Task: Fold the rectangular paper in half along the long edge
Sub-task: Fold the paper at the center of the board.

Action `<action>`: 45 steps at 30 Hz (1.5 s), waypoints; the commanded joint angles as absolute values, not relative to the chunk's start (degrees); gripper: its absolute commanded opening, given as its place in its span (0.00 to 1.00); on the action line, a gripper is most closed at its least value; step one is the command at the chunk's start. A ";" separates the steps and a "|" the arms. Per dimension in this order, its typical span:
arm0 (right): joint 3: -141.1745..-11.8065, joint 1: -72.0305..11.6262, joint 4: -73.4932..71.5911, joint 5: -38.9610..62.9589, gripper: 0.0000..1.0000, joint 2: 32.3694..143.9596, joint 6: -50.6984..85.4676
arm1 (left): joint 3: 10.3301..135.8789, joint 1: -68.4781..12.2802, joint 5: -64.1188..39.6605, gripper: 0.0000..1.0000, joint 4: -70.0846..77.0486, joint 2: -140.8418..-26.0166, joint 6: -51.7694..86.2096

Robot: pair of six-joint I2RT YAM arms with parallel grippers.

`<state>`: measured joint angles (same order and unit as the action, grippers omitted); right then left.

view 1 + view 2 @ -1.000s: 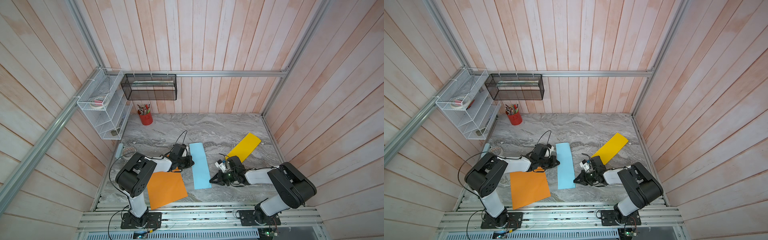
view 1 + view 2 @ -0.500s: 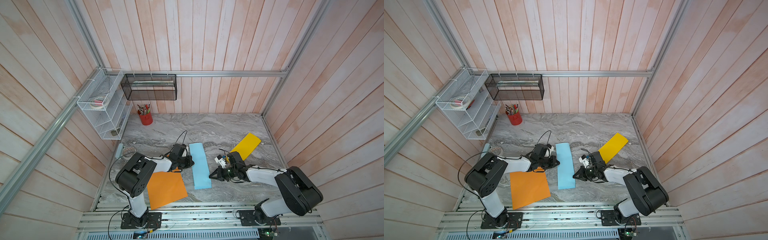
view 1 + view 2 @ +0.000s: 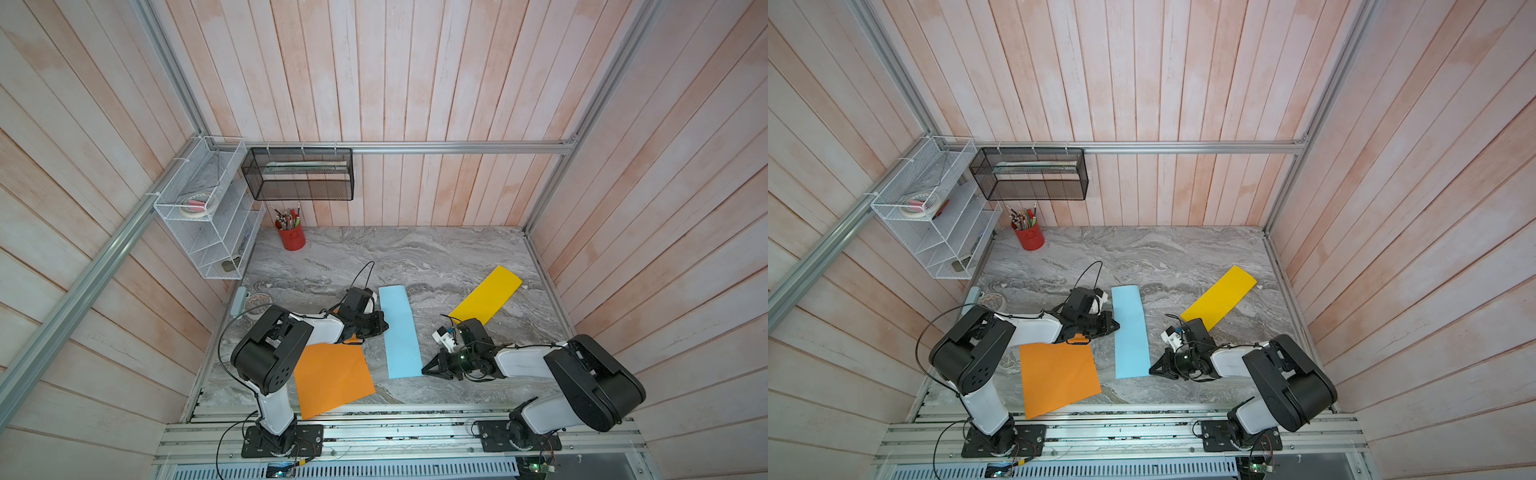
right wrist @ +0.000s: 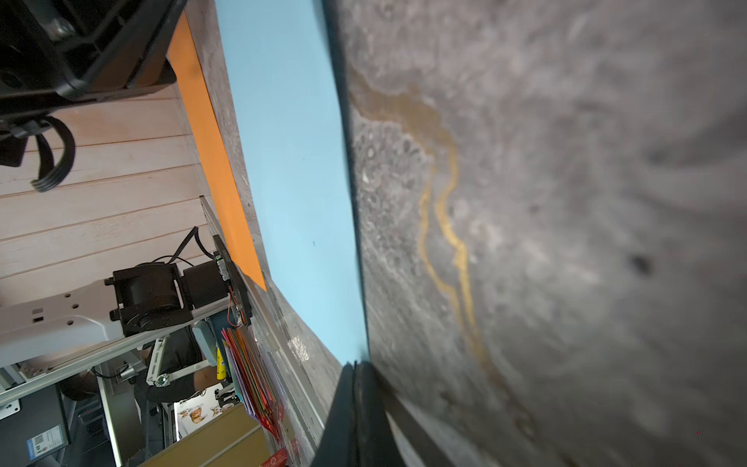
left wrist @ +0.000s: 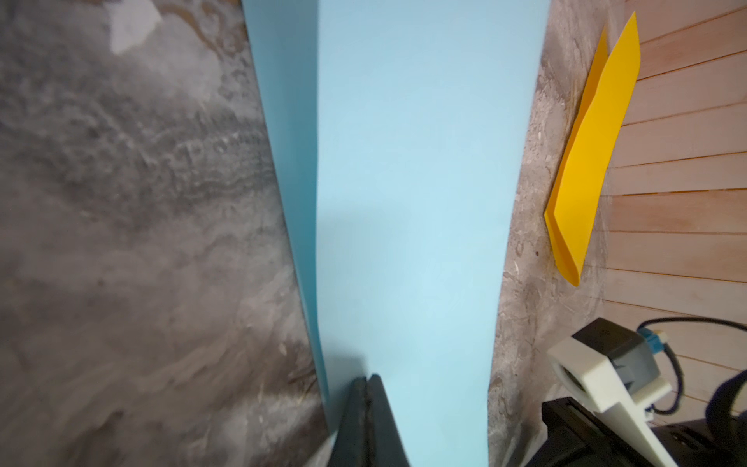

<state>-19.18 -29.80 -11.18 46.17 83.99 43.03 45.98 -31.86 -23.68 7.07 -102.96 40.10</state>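
Observation:
The light blue rectangular paper (image 3: 399, 332) (image 3: 1131, 332) lies as a long narrow strip mid-table, a darker under-layer showing along one long edge in the left wrist view (image 5: 412, 161). My left gripper (image 3: 384, 326) (image 3: 1116, 325) is shut, its tips (image 5: 368, 378) resting on the paper just inside its left long edge. My right gripper (image 3: 424, 370) (image 3: 1152, 370) is shut too, its tips (image 4: 355, 364) at the paper's (image 4: 291, 161) near right corner, low on the table. Neither holds the paper between its jaws.
An orange sheet (image 3: 332, 378) lies at the front left, partly under the left arm. A folded yellow paper (image 3: 486, 295) sits at the right. A red pen cup (image 3: 291, 237), a white wire shelf (image 3: 208, 216) and a black mesh basket (image 3: 299, 174) stand at the back left.
The right arm has shifted and its shut tips now sit a little nearer the front, at the paper's near right corner. The left arm and the paper have stayed put.

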 commanded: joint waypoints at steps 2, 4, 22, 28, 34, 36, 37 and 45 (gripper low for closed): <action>-22.93 -29.53 -3.07 43.18 0.00 82.80 41.73 | 44.91 -32.02 -20.75 0.00 -1.22 -105.47 38.80; -25.66 -29.61 -2.25 43.33 0.00 82.67 41.75 | 44.91 -32.03 -20.81 0.00 -1.39 -105.38 38.76; -19.63 -29.22 -2.44 41.74 0.00 82.45 41.69 | 44.92 -32.08 -21.26 0.00 -0.62 -106.35 38.85; -30.79 -24.91 -1.24 41.72 0.00 82.91 38.94 | 44.76 -32.08 -21.64 0.00 -0.14 -106.00 39.02; -48.15 -24.15 -3.15 44.46 0.00 95.36 36.12 | 45.33 -32.52 -22.24 0.00 0.43 -106.85 39.29; -53.08 -24.08 -2.79 45.29 0.00 100.19 35.13 | 45.44 -32.64 -22.32 0.00 0.34 -107.07 39.31; -55.46 -24.08 -2.75 46.12 0.00 102.70 34.74 | 45.53 -32.66 -22.32 0.00 0.27 -107.05 39.24; -57.71 -23.59 -6.37 48.30 0.00 110.84 35.50 | 45.97 -32.70 -22.16 0.00 -0.26 -106.96 39.21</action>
<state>-58.54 -24.14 -5.02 46.61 110.02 36.34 46.98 -32.27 -24.34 6.98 -103.83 40.10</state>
